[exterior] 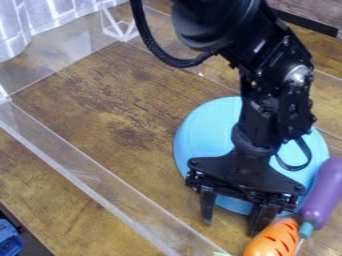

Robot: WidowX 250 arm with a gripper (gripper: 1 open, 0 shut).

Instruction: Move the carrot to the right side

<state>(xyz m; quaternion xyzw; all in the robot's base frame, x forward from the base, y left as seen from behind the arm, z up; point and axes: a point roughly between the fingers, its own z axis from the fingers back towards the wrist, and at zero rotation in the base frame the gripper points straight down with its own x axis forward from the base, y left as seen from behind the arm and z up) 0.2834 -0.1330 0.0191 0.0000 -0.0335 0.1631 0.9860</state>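
Note:
The orange carrot lies at the bottom right of the wooden table, its green top toward the lower left. My gripper hangs just to its left, in front of the blue plate. The two dark fingers stand apart with nothing between them, so the gripper is open. The black arm covers the middle of the plate.
A glossy purple eggplant toy lies right beside the carrot, against the plate's right edge. A clear plastic wall runs along the left and front of the wooden table.

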